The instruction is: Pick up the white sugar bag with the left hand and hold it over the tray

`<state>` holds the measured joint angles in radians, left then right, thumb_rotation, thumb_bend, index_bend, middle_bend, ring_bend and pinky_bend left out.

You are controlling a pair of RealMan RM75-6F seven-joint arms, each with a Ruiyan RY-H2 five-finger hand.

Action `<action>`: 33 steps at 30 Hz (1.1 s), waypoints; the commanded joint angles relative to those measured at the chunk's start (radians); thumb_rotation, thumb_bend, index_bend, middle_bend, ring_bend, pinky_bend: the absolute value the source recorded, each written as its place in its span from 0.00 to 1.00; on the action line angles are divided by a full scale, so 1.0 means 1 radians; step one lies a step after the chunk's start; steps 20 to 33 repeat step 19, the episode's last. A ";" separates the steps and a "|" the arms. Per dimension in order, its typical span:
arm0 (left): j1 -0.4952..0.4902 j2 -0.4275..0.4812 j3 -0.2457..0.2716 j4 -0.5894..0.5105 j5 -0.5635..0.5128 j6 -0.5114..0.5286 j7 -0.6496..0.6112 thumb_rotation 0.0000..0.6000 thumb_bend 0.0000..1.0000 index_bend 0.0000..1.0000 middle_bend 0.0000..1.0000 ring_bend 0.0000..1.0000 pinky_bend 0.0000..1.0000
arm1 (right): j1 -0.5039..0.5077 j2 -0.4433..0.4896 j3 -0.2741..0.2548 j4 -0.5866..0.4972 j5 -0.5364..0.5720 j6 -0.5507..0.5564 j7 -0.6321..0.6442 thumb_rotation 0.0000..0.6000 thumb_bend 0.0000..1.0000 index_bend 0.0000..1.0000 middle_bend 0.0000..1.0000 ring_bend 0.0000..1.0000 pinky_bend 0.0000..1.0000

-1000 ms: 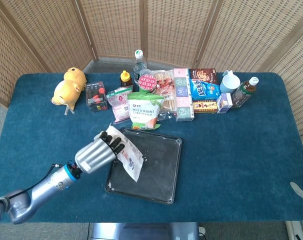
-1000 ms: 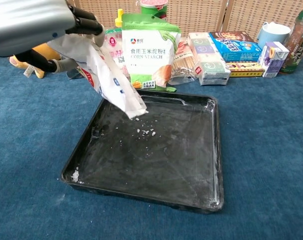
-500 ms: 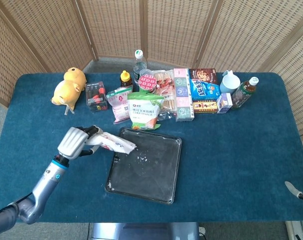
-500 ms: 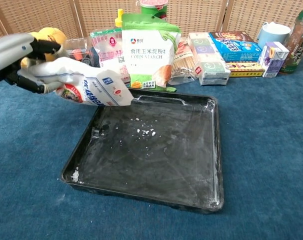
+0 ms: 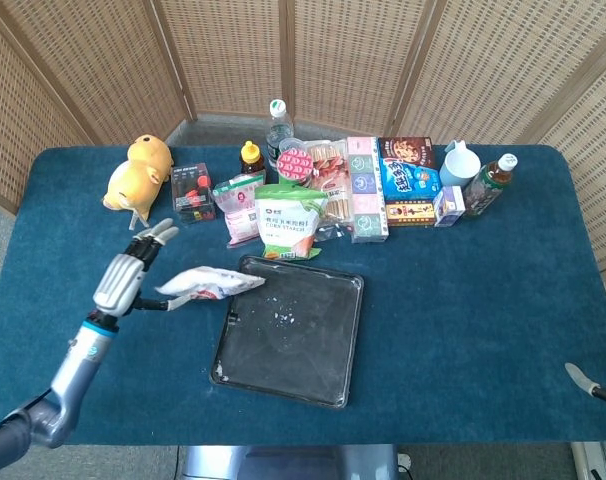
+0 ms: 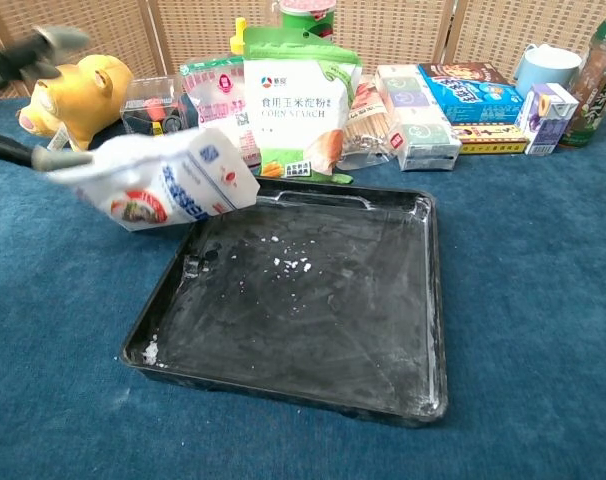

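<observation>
The white sugar bag (image 5: 208, 284) (image 6: 168, 185) is slanted in the air at the tray's far left corner, its open end over the rim. Its other end points left toward my left hand (image 5: 128, 275). That hand is left of the bag with its fingers (image 6: 38, 45) spread upward. Only the thumb (image 6: 48, 157) reaches the bag's left end. The black tray (image 5: 303, 345) (image 6: 313, 320) is dusted white, with a few sugar grains near its middle. Only a tip of my right hand (image 5: 585, 378) shows at the table's lower right edge.
A row of goods lines the far side: a corn starch pouch (image 5: 291, 222) (image 6: 301, 100) right behind the tray, a yellow plush toy (image 5: 138, 172) (image 6: 78, 90), boxes, bottles and a cup (image 5: 460, 163). Blue cloth covers the table.
My left hand has swung left and down, away from above the tray. The bag went from hanging tilted over the tray to being in the air at its left corner, and the fingers have spread off it.
</observation>
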<state>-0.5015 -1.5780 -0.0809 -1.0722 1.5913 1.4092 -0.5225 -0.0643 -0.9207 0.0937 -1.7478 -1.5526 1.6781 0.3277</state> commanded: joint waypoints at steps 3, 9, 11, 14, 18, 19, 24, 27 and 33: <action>0.062 0.082 0.025 -0.057 0.053 0.127 -0.077 0.74 0.06 0.01 0.00 0.00 0.07 | -0.002 0.002 -0.001 -0.001 -0.001 0.004 0.004 1.00 0.09 0.04 0.00 0.00 0.00; 0.151 0.184 0.031 -0.114 0.037 0.231 -0.033 0.77 0.06 0.02 0.00 0.00 0.07 | -0.004 0.003 0.001 -0.001 0.000 0.010 0.006 1.00 0.09 0.04 0.00 0.00 0.00; 0.185 0.226 0.038 -0.143 0.014 0.235 0.025 0.80 0.06 0.02 0.00 0.00 0.06 | -0.005 0.003 0.001 -0.001 -0.001 0.012 0.004 1.00 0.09 0.04 0.00 0.00 0.00; 0.228 0.297 0.061 -0.218 -0.019 0.215 0.109 0.89 0.06 0.02 0.00 0.00 0.05 | -0.006 0.004 0.001 -0.002 -0.005 0.017 0.003 1.00 0.09 0.04 0.00 0.00 0.00; 0.276 0.436 0.095 -0.419 -0.112 0.125 0.252 0.94 0.06 0.01 0.00 0.00 0.04 | -0.010 0.005 0.000 -0.004 -0.010 0.025 -0.003 1.00 0.09 0.04 0.00 0.00 0.00; 0.280 0.456 0.098 -0.449 -0.123 0.115 0.270 0.94 0.06 0.01 0.00 0.00 0.04 | -0.011 0.005 -0.001 -0.005 -0.011 0.026 -0.003 1.00 0.09 0.04 0.00 0.00 0.00; 0.280 0.456 0.098 -0.449 -0.123 0.115 0.270 0.94 0.06 0.01 0.00 0.00 0.04 | -0.011 0.005 -0.001 -0.005 -0.011 0.026 -0.003 1.00 0.09 0.04 0.00 0.00 0.00; 0.280 0.456 0.098 -0.449 -0.123 0.115 0.270 0.94 0.06 0.01 0.00 0.00 0.04 | -0.011 0.005 -0.001 -0.005 -0.011 0.026 -0.003 1.00 0.09 0.04 0.00 0.00 0.00; 0.280 0.456 0.098 -0.449 -0.123 0.115 0.270 0.94 0.06 0.01 0.00 0.00 0.04 | -0.011 0.005 -0.001 -0.005 -0.011 0.026 -0.003 1.00 0.09 0.04 0.00 0.00 0.00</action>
